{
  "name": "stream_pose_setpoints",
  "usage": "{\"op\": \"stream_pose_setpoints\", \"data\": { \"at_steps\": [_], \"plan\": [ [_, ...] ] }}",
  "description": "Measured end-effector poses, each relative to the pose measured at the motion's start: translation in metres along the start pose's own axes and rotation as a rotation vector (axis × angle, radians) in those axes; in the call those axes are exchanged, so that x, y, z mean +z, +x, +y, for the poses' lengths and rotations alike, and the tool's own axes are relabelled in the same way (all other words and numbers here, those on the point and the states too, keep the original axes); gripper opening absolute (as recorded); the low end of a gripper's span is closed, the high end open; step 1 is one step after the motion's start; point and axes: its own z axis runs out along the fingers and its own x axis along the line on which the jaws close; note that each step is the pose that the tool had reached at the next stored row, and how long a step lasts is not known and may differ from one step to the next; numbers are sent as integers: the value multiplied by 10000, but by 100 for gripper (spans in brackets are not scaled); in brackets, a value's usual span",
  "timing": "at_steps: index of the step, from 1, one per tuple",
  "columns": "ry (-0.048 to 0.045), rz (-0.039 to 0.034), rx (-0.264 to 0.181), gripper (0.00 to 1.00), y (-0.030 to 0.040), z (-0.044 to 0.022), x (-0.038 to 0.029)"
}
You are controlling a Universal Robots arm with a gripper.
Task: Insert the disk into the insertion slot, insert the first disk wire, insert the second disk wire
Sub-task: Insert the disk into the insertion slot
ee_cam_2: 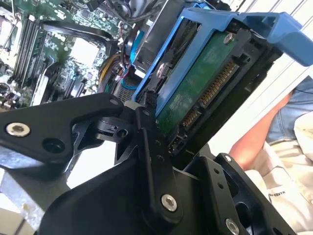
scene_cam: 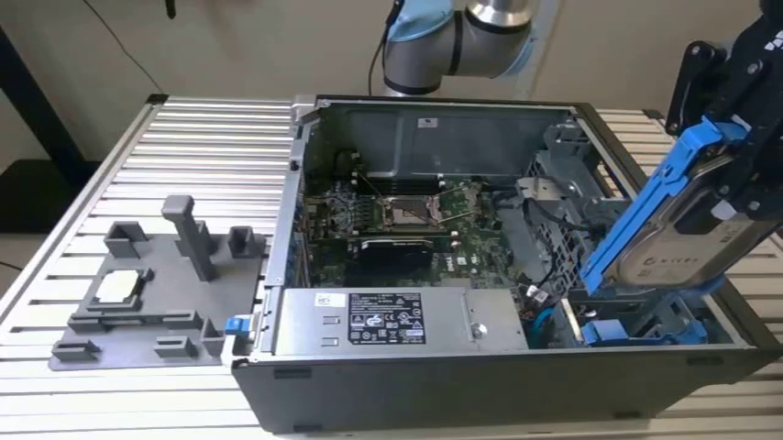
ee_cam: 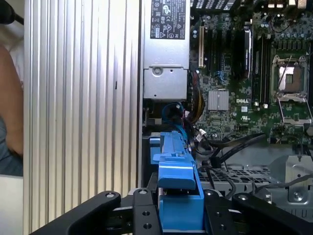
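The disk [scene_cam: 677,246], silver-grey with a pale label in a bright blue carrier, hangs steeply tilted over the case's near corner on the exterior view's right. My gripper [scene_cam: 731,165] is shut on its upper part. The disk's lower end sits just above the insertion slot [scene_cam: 639,328], a grey bay with blue plastic parts. In the second wrist view the disk [ee_cam_2: 195,88] shows its green board and connector between black fingers [ee_cam_2: 146,129]. In the first wrist view the gripper [ee_cam: 178,213] clamps the blue carrier [ee_cam: 175,166] from both sides.
The open case holds a motherboard [scene_cam: 404,215] and a grey power-supply box [scene_cam: 380,321]. Blue and black cables [scene_cam: 538,312] lie beside the slot. A grey fixture [scene_cam: 147,284] stands on the ribbed table [scene_cam: 196,137]. A person's arm [ee_cam_2: 254,134] is close by.
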Motion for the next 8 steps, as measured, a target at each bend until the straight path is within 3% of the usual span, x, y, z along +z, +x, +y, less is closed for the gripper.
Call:
{"op": "stream_pose_setpoints", "data": {
  "at_steps": [8],
  "plan": [
    [7,3,-96,33,0,-30,135]
  ]
}}
